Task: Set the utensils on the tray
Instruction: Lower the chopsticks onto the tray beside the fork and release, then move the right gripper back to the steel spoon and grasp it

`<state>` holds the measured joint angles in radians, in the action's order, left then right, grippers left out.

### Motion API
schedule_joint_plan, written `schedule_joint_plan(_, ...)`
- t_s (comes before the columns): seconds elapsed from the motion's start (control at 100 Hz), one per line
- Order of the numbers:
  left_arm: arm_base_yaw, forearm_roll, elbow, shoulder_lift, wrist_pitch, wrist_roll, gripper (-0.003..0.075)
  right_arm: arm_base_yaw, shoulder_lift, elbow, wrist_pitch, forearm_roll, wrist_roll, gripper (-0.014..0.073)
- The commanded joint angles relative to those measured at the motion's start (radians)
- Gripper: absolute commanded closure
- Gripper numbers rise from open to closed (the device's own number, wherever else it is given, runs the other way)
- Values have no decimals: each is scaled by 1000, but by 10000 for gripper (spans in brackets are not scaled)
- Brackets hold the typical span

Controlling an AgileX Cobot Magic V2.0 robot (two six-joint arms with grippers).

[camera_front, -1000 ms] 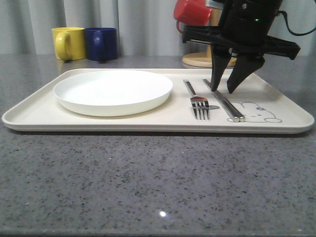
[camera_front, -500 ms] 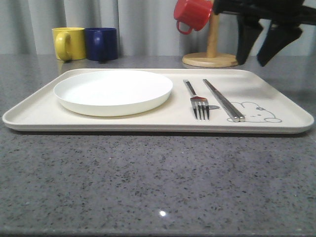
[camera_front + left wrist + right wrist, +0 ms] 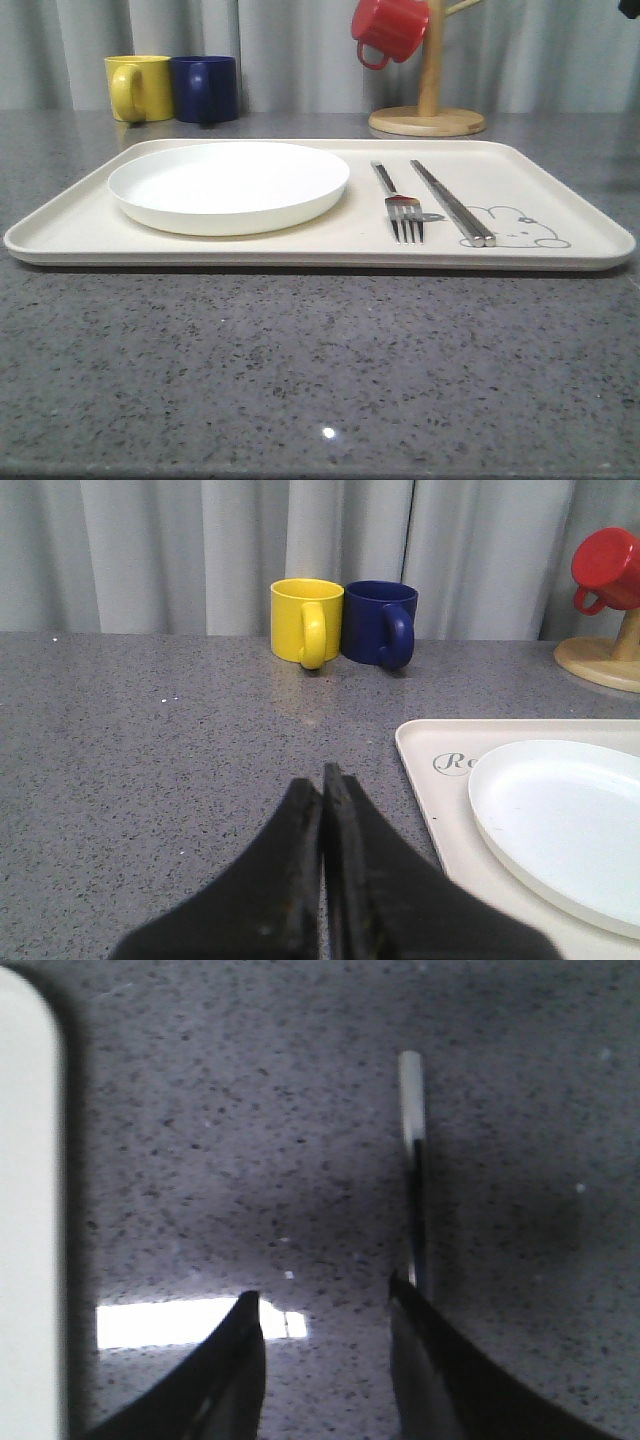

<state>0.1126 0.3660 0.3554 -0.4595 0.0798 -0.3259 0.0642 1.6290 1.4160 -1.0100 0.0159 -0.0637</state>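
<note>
I see large cream rectangular tray (image 3: pixel 300 240) across bench middle and back. On tray, toward its right end: silver four-tined fork (image 3: pixel 400 208), flat silver chopsticks (image 3: pixel 452 204) just beside it, apart. Round white plate (image 3: pixel 229 184) at tray's left end. My left gripper (image 3: pixel 322 780) closed, empty, over bare bench. Right gripper (image 3: pixel 325 1305) spread narrowly over bench; slim silver handle (image 3: pixel 412 1150) lies beside one finger. Yellow mug (image 3: pixel 138 88), blue mug (image 3: pixel 206 88) touching at back edge.

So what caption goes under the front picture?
Fork and chopsticks lie beside the plate on the tray.
</note>
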Motion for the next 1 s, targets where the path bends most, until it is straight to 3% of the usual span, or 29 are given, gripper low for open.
schedule_joint_plan(0.0, -4, 11, 29, -3, -80, 5, 738, 40, -51, 10, 31, -7, 43, 279)
schedule_joint_plan(0.23, -4, 11, 29, -3, -80, 5, 738, 94, -35, -36, 68, -5, 92, 283)
schedule_joint_plan(0.99, -4, 11, 29, -3, -80, 5, 738, 94, 22, -38, 91, 49, 138, 283)
